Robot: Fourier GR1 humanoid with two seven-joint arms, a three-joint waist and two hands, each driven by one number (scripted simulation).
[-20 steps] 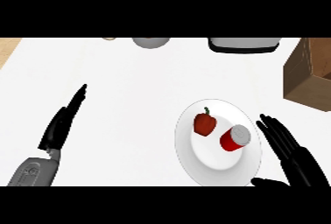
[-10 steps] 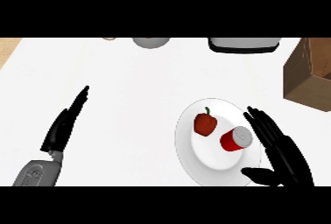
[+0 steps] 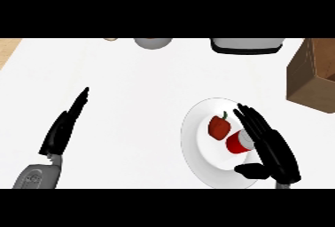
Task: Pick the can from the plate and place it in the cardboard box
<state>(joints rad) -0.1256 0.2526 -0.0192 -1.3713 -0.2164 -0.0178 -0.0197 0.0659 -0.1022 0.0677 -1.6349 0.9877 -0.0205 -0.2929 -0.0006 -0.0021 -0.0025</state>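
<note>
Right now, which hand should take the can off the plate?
Right. The right hand is open over the plate, fingers beside the can, and the cardboard box is on its side. The left hand rests far across the counter.

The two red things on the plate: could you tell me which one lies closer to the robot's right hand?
The red can, a cylinder with a pale top, right beside the right hand. The red pepper with its green stem lies farther left.

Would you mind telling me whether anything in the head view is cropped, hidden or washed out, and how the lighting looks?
In the head view, lighting is flat and even, with no strong shadows on the white counter; the white plate barely stands out from it. The right hand covers part of the can. The cardboard box is cut by the right edge; the left hand shows whole.
</note>
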